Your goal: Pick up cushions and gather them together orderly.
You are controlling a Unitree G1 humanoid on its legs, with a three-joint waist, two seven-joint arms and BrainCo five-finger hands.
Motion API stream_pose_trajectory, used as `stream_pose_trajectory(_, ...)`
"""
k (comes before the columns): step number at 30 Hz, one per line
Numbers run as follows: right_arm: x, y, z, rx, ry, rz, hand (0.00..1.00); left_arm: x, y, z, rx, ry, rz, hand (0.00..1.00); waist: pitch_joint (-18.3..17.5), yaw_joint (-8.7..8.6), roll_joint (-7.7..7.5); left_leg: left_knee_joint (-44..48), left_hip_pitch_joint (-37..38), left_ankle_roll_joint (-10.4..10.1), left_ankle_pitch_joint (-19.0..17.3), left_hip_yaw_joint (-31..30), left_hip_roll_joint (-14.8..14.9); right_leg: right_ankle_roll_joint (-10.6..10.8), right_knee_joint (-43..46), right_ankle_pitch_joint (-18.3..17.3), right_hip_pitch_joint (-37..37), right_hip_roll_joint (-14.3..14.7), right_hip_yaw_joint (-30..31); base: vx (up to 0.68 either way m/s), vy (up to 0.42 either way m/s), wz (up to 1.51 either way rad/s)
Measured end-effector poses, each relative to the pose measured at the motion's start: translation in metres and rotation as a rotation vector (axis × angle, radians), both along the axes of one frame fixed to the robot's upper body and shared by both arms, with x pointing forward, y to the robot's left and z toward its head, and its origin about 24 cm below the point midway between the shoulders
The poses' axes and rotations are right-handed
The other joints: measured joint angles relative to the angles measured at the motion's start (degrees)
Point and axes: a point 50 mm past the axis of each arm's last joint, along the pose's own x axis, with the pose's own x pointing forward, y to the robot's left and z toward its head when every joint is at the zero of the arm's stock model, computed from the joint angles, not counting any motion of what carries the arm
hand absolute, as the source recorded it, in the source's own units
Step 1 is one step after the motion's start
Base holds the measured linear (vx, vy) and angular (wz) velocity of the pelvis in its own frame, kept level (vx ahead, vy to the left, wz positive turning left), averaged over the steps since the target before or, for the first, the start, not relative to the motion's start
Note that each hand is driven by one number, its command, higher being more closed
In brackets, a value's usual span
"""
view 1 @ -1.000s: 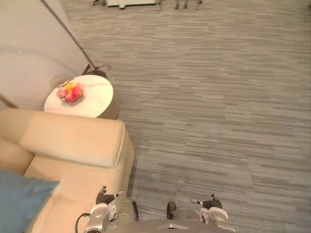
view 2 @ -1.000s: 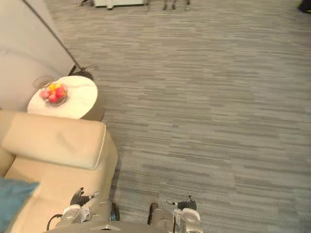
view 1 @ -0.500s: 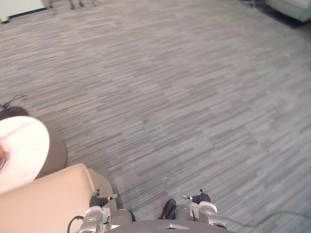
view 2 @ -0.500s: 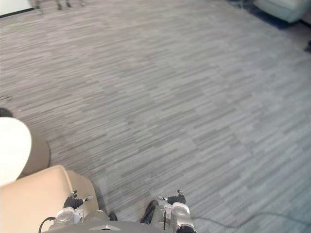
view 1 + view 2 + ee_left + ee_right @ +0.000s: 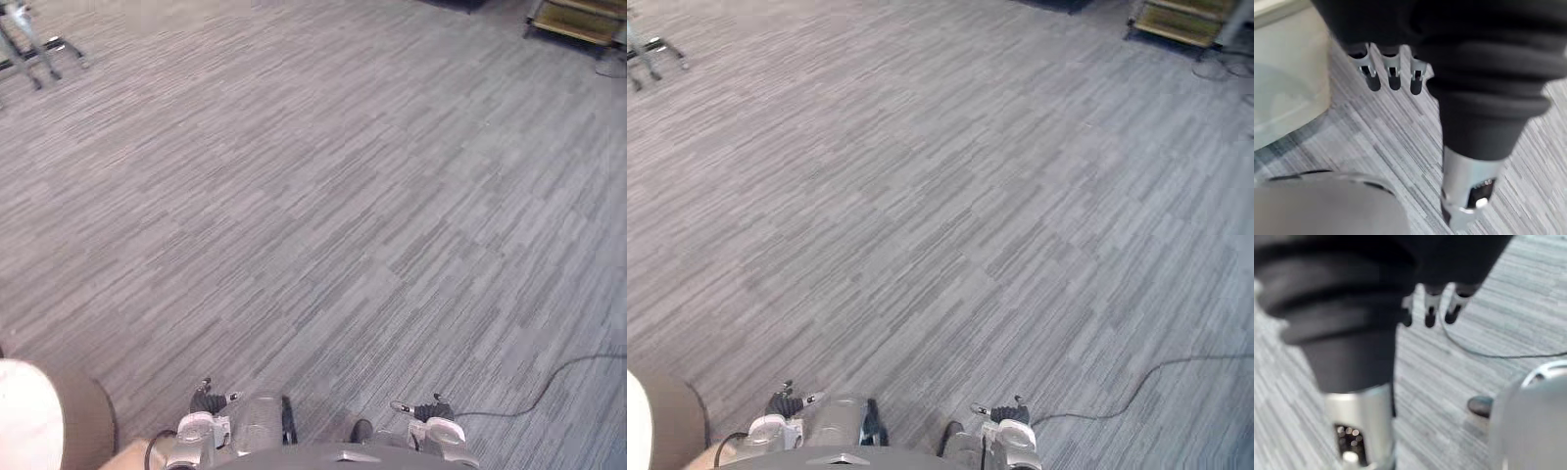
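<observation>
Both arms hang at the robot's sides above a grey striped carpet point(image 5: 323, 215).

Left hand point(image 5: 1394, 73): the fingers are straight and relaxed and point down at the carpet. The thumb stands apart from them, and the hand holds nothing.

Right hand point(image 5: 1431, 313): it is in the same condition, with loose, extended fingers and the thumb clear of them. Nothing is gripped.

Cushions: their location cannot be told from these views.

Surroundings:
- A round side table point(image 5: 20, 411) with a white top stands at the near-left edge of the carpet, close to the robot's left side.
- The metal legs of a stand point(image 5: 34, 54) rest at the far-left corner.
- A low wooden rack point(image 5: 578, 20) sits at the far-right corner, well apart from both hands
</observation>
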Motion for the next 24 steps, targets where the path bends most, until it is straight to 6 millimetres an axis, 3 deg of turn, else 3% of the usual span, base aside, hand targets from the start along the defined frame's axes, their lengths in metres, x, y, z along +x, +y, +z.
stream_pose_trajectory(1,-0.001,0.0,0.0,-0.001,0.002,-0.001,0.0,-0.002,0.0,-0.001,-0.001,0.005,-0.001,0.0,0.1,0.02,0.43,-4.6,0.1,-0.9,1.1,-1.2,0.0,0.6,0.0,-0.3,0.3,0.1,0.9,0.28,0.3,-1.27)
stream_pose_trajectory(2,-0.003,-0.002,0.0,-0.001,0.004,-0.01,0.0,-0.01,-0.002,-0.004,-0.009,0.03,0.001,0.0,-0.2,0.45,1.12,-7.7,1.8,1.3,5.8,0.2,-0.2,2.4,-0.2,-0.3,1.5,0.3,4.2,0.34,0.237,-0.9)
stream_pose_trajectory(3,-0.007,0.004,-0.003,0.017,0.014,-0.015,0.0,-0.013,0.005,-0.004,0.011,0.042,-0.001,0.0,-0.9,0.02,-0.77,-10.0,3.3,1.8,5.0,2.2,-1.9,2.6,-0.8,-0.2,1.6,-1.1,7.0,0.39,0.207,-0.72)
stream_pose_trajectory(6,-0.016,0.009,-0.007,0.047,0.027,-0.059,0.0,-0.014,0.011,-0.004,0.022,0.045,0.011,0.0,-1.8,0.47,-3.39,-10.1,4.5,4.4,2.7,4.7,-4.5,4.0,2.6,-2.8,0.7,-3.0,9.6,0.4,0.135,-0.28)
stream_pose_trajectory(8,-0.014,0.009,-0.006,0.047,0.019,-0.063,0.0,-0.02,0.01,-0.005,0.021,0.062,0.015,0.0,-1.9,0.79,-3.69,-10.0,6.6,5.3,0.6,6.7,-5.1,6.7,10.9,-4.5,-2.2,-4.4,11.7,0.35,0.131,-0.51)
stream_pose_trajectory(9,-0.011,0.008,-0.003,0.041,-0.002,-0.061,0.0,-0.023,0.011,-0.006,0.022,0.068,0.016,0.0,-1.8,1.03,-3.93,-10.4,10.0,5.9,-0.9,8.9,-5.5,8.8,25.9,-4.7,-7.7,-5.4,13.6,0.29,0.112,-0.51)
stream_pose_trajectory(12,-0.006,0.011,0.001,0.041,-0.036,-0.05,0.0,-0.024,0.015,-0.005,0.035,0.074,0.01,0.0,-1.2,-0.37,-5.13,-10.9,15.3,6.8,-2.8,9.7,-6.5,12.9,47.7,-1.1,-15.2,-7.0,13.8,0.38,0.036,-0.12)
stream_pose_trajectory(13,-0.001,0.013,0.003,0.044,-0.058,-0.045,0.0,-0.019,0.016,-0.003,0.04,0.056,0.008,0.0,-1.5,-1.34,-5.89,-12.1,18.6,6.9,-2.9,9.7,-6.2,10.1,56.1,-1.2,-19.7,-7.2,10.8,0.32,-0.042,0.07)
stream_pose_trajectory(16,0.003,0.012,0.006,0.036,-0.078,-0.042,0.0,-0.013,0.012,-0.001,0.032,0.035,0.007,0.0,-1.0,-1.8,-4.83,-15.7,23.5,6.4,-3.2,10.0,-4.7,5.8,56.2,-3.1,-23.2,-8.1,4.4,0.37,-0.083,-0.07)
stream_pose_trajectory(18,0.008,0.013,0.008,0.038,-0.094,-0.044,0.0,-0.01,0.011,0.0,0.031,0.023,0.009,0.0,-0.6,-2.11,-5.1,-18.9,28.2,5.1,-3.4,10.5,-2.9,2.9,48.7,-5.2,-25.4,-8.7,-1.4,0.44,-0.141,-0.21)
stream_pose_trajectory(20,0.012,0.015,0.009,0.042,-0.113,-0.041,0.0,-0.01,0.007,-0.001,0.022,0.024,0.008,0.0,-0.5,-3.41,-5.41,-21.3,32.2,5.1,-3.4,10.8,-1.1,1.9,35.2,-4.1,-28.1,-8.6,-4.8,0.48,-0.255,-0.14)
stream_pose_trajectory(21,0.015,0.015,0.01,0.042,-0.119,-0.038,0.0,-0.01,0.005,-0.001,0.016,0.024,0.005,0.0,-0.5,-3.86,-5.44,-22.1,33.2,5.0,-3.4,10.9,-0.8,2.1,29.6,-2.3,-28.9,-8.4,-4.6,0.51,-0.306,0.03)
stream_pose_trajectory(22,0.017,0.015,0.01,0.043,-0.115,-0.032,0.0,-0.009,0.002,-0.001,0.01,0.022,-0.006,0.0,-0.5,-4.3,-5.91,-23.2,34.7,3.9,-3.2,10.4,-0.9,2.4,18.2,2.8,-29.1,-7.7,-2.8,0.53,-0.316,0.09)
stream_pose_trajectory(23,0.016,0.016,0.009,0.047,-0.111,-0.029,0.0,-0.009,0.003,-0.001,0.015,0.02,-0.011,0.0,-0.4,-4.5,-6.64,-23.8,35.5,2.2,-3.0,9.9,-1.4,2.0,13.0,10.1,-28.2,-7.4,-1.7,0.55,-0.305,-0.05)
stream_pose_trajectory(24,0.019,0.014,0.01,0.042,-0.11,-0.021,0.0,-0.007,-0.002,-0.002,0.003,0.019,-0.012,0.0,-0.4,-3.99,-5.4,-23.8,36.9,0.9,-3.1,9.0,-0.1,-1.4,12.0,16.6,-27.1,-5.6,-1.8,0.61,-0.345,-0.47)
